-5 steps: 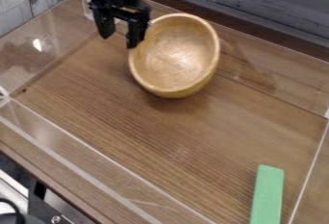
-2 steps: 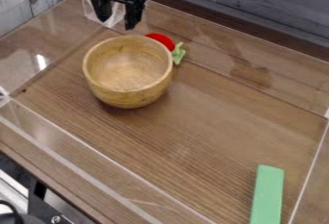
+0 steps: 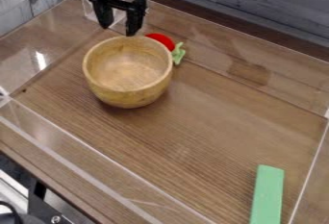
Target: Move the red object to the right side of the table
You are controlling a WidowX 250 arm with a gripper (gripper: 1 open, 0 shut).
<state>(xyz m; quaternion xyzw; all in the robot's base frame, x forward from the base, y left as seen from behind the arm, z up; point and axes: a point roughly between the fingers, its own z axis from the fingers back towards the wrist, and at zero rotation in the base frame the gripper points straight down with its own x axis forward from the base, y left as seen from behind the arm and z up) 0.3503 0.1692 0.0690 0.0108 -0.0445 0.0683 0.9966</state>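
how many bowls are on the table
1: the wooden bowl, near the upper left of the picture, in front of the gripper and beside the red fruit. No other bowl shows, though the arm hides a little of the table.

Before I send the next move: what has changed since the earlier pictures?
The wooden bowl has shifted left in the picture and tilts differently, and the red object, out of sight at first, now shows beyond its right rim. Since the middle picture, only the dark pincer seems to have moved, slightly. The green bar stayed put.
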